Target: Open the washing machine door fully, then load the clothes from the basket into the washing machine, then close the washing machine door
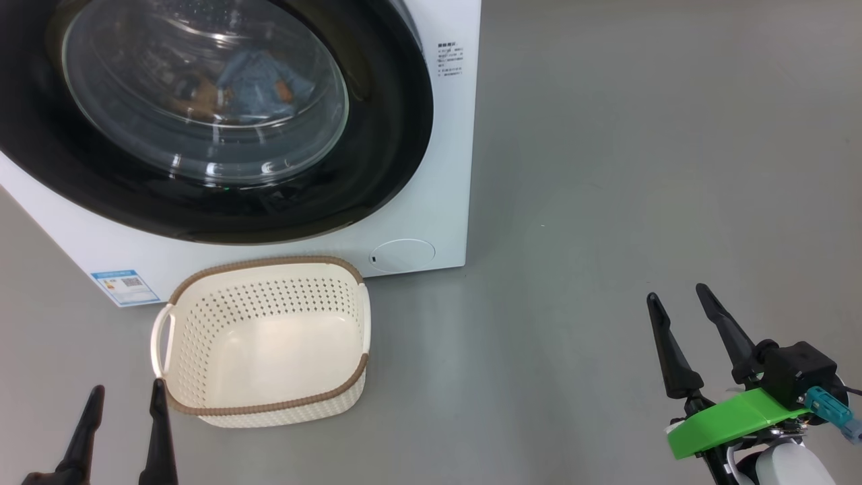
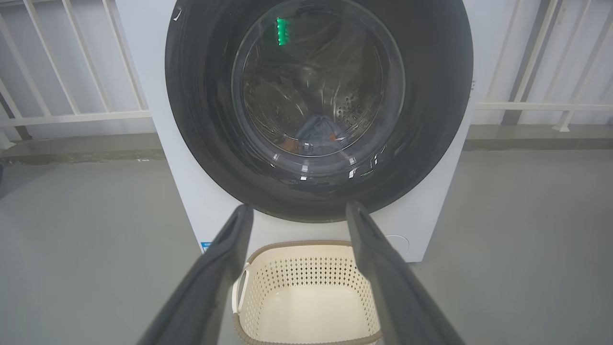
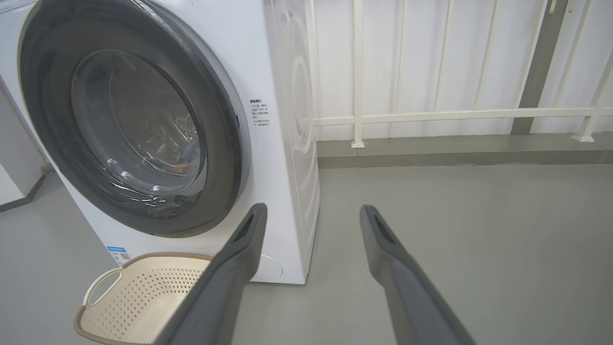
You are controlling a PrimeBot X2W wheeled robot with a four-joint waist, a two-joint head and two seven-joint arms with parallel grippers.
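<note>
The washing machine (image 1: 431, 168) stands with its door (image 1: 377, 135) shut, black rim flush against the white front. Through the glass bowl I see the clothes (image 1: 259, 84), light-blue fabric lying inside the drum, also visible in the left wrist view (image 2: 318, 134). The basket (image 1: 269, 340) sits empty on the floor just below the door. My left gripper (image 1: 124, 394) is open at the lower left, its tips beside the basket's near-left corner. My right gripper (image 1: 677, 300) is open at the lower right, well clear of the machine, nothing between its fingers.
Grey floor (image 1: 640, 168) stretches to the right of the machine. A white railing (image 3: 431, 115) and wall run behind it. A blue label sticker (image 1: 124, 286) and a small round flap (image 1: 403, 256) sit low on the machine's front.
</note>
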